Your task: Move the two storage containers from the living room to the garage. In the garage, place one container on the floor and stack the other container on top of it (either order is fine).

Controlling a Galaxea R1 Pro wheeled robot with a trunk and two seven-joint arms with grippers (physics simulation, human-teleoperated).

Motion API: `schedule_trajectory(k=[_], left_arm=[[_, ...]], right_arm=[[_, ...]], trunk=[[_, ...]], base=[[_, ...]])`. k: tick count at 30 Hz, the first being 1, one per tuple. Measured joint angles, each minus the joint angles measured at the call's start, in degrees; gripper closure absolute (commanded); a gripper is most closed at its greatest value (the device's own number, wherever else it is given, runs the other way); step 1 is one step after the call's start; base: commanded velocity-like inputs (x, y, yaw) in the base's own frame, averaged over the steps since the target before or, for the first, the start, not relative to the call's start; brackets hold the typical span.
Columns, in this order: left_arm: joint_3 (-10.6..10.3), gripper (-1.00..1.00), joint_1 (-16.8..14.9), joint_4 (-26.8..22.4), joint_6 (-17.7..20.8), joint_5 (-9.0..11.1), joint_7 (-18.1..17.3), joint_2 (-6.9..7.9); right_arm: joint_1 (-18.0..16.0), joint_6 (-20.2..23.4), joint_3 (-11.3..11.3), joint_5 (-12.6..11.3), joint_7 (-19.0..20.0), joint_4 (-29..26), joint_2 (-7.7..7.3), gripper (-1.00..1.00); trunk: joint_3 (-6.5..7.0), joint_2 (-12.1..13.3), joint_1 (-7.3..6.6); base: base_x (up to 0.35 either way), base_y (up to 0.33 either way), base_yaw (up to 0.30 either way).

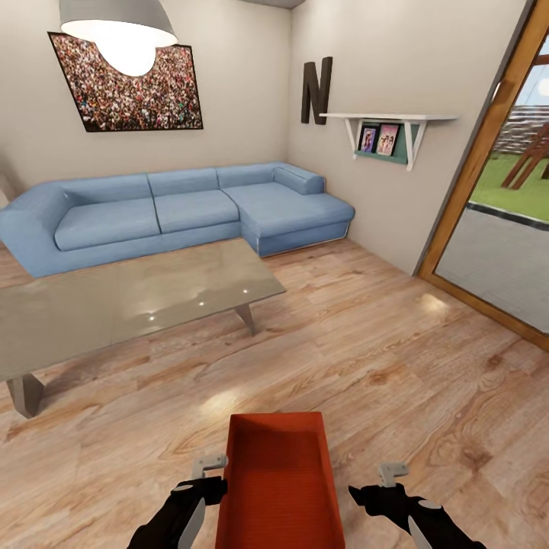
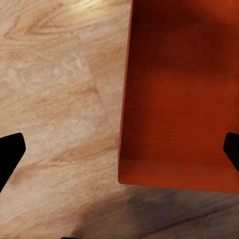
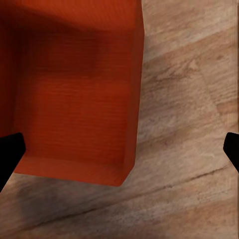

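Head view: one orange-red lidless rectangular storage container point(image 1: 278, 480) on the light wood-plank floor point(image 1: 396, 366), sitting between the left gripper point(image 1: 207, 474) and right gripper point(image 1: 385, 482), one at each long side. Also one blue corner sofa point(image 1: 175, 210), one glass coffee table point(image 1: 114, 301), one wood-framed glass door point(image 1: 499, 198).

Left wrist: jaws spread wide, straddling the container's side wall point(image 2: 124, 99); box interior visible.

Right wrist: jaws spread wide, straddling the opposite wall point(image 3: 137, 99).

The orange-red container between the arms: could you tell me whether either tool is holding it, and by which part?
Nothing is held. The container lies on the wood floor, with the left tool and right tool open beside its long walls, apart from them.
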Motion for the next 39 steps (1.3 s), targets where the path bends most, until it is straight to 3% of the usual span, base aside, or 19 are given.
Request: schedule_trajectory(k=[24, 39], left_arm=[[0.0, -1.00, 0.0, 0.0, 0.1, 0.0, 0.0, -0.05], [0.0, -1.00, 0.0, 0.1, 0.1, 0.0, 0.0, -0.11]], right_arm=[[0.0, -1.1, 0.1, -0.2, 0.0, 0.0, 0.00, -1.00], [0.0, -1.1, 0.1, 0.1, 0.0, 0.0, 0.00, -1.00]], trunk=[[-3.96, -8.8, 4.83], [-7.78, -14.4, 7.91]], base=[[0.000, 0.000, 0.000], [0.000, 0.000, -0.001]])
